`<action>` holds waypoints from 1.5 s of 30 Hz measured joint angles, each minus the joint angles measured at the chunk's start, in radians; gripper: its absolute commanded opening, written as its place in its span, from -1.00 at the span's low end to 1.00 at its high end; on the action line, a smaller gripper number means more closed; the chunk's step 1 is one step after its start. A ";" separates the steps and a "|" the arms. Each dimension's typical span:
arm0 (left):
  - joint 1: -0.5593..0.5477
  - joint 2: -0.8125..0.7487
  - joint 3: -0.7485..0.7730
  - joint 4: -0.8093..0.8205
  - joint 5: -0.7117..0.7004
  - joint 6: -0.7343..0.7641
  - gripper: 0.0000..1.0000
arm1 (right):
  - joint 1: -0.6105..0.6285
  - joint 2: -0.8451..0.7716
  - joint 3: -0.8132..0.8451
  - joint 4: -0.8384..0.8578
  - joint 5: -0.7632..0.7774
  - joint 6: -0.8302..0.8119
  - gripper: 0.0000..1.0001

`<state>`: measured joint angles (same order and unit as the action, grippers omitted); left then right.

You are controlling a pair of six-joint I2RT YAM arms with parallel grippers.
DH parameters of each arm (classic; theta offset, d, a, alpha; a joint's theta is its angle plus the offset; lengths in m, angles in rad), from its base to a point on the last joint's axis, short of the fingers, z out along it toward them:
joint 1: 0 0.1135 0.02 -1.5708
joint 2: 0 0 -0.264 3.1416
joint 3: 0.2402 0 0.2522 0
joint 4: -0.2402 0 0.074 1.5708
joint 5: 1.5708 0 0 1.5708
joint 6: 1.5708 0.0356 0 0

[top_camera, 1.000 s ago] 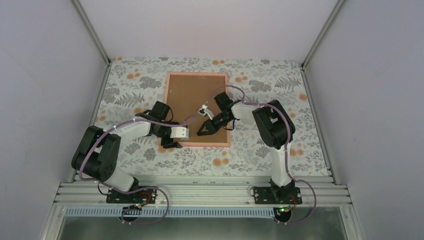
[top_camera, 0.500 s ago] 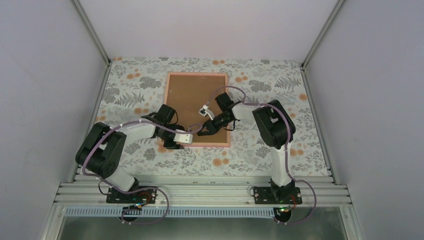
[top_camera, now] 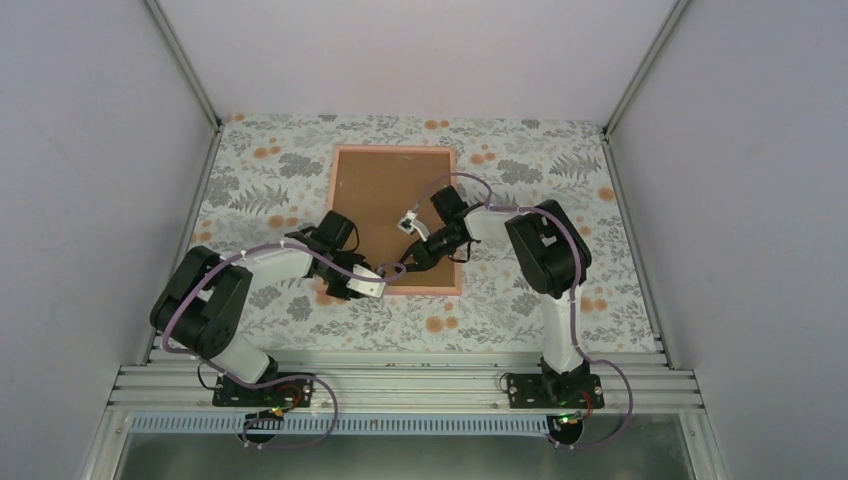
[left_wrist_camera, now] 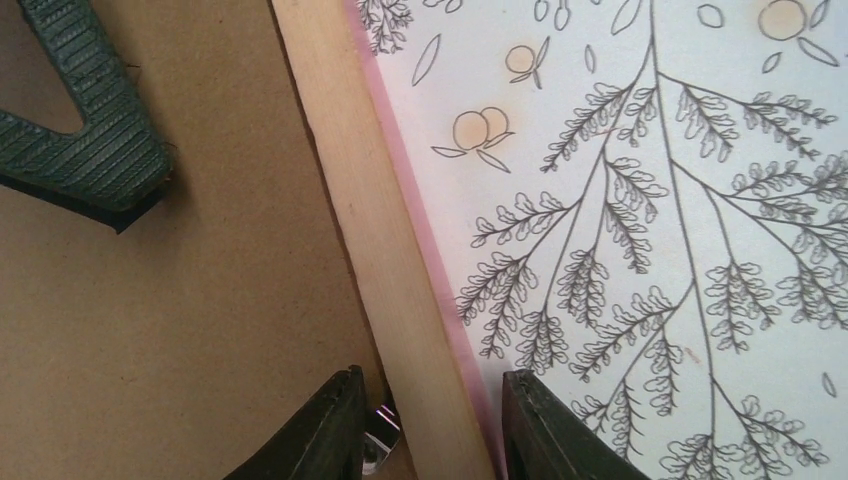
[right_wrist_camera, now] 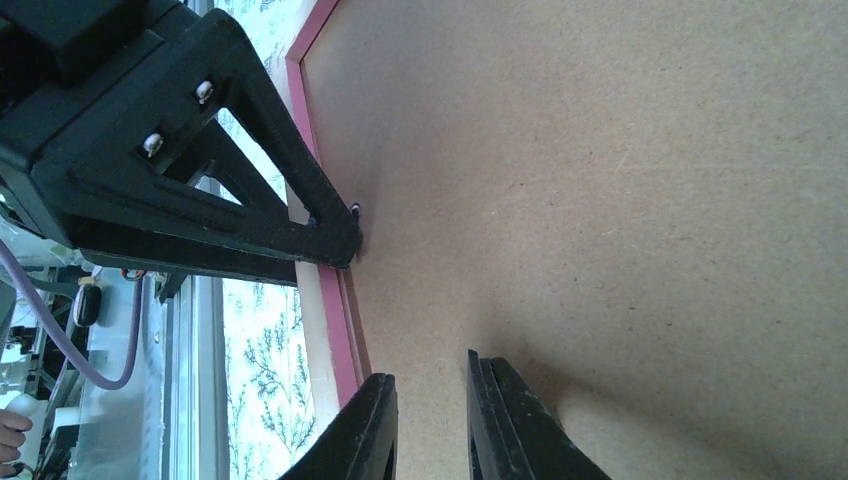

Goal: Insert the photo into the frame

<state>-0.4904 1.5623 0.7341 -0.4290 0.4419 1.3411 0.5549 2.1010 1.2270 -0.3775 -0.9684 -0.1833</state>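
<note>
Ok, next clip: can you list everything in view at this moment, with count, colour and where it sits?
frame: one, pink, flat at the table's middle, backing side up
backing board: one, brown, lying inside the frame
photo: none visible in any view
tablecloth: one, white with grey leaves and orange fruit, covering the table
metal rails: silver, along the near edge under the arm bases
left gripper: one, black, jaws apart astride the frame's near rail
right gripper: one, black, over the backing board close to that rail, jaws a narrow gap apart, nothing between them
</note>
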 measured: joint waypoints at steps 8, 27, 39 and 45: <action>-0.005 0.000 0.019 -0.069 0.011 0.051 -0.49 | 0.000 -0.002 -0.012 0.002 -0.013 -0.005 -0.60; 0.272 -0.127 0.196 -0.151 0.098 -0.355 -0.06 | 0.001 -0.087 -0.058 -0.005 0.043 0.015 -0.58; 0.405 0.045 0.228 -0.068 -0.035 -0.710 0.16 | 0.013 -0.029 0.160 0.053 0.068 0.113 -0.58; 0.404 0.099 0.234 -0.063 -0.042 -0.760 0.25 | 0.030 0.066 0.238 0.080 0.090 0.156 -0.61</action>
<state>-0.0868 1.6611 0.9680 -0.4915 0.3996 0.5816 0.5846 2.1666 1.4651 -0.2974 -0.8780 -0.0277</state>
